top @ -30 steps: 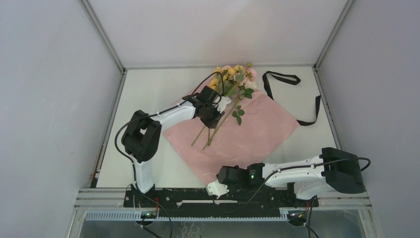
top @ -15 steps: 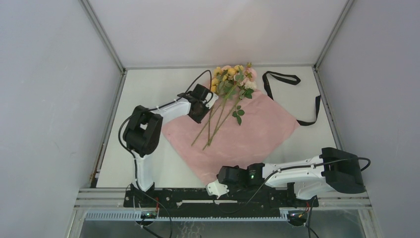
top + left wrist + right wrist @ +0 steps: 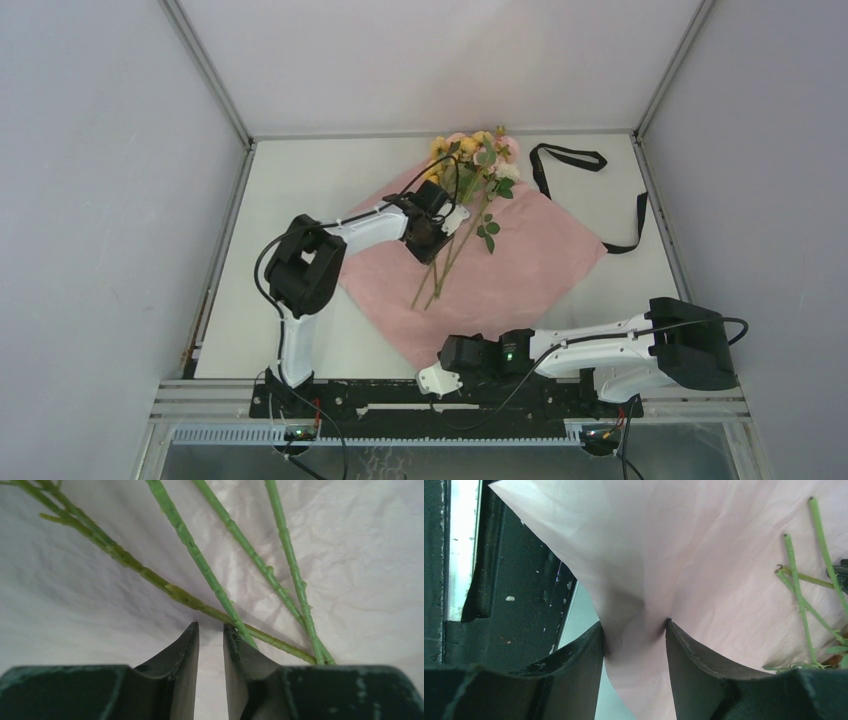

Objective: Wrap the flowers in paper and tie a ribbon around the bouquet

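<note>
Dark-green left jaws stand a narrow slit apart just above the sheet, gripping nothing: the gap shows only crumpled pink, while one of the thin green stems (image 3: pixel 200 565) crosses just past the tip of the right-hand jaw and three more fan away beyond it. From above, the left arm reaches across the left side of the paper (image 3: pixel 530 255) and meets the flowers (image 3: pixel 472 168) about halfway along their length. The bunch lies loose and unwrapped on the paper, its pink, yellow and cream blooms at the sheet's far corner and its stems running back toward the middle. The right jaws, set wider, are closing on the paper's near corner, the thin sheet lying between them, not yet gripped. That corner hangs over the black base rail (image 3: pixel 514 580) at the near edge of the desk (image 3: pixel 320 180), where the right arm lies low along the front. The paper lies pink face up, spread like a diamond over the middle of the desk. The ribbon (image 3: pixel 570 155) lies untied on the bare desk to the right of the blooms, looping at the far side and trailing along the right edge to end at the sheet's right corner.
</note>
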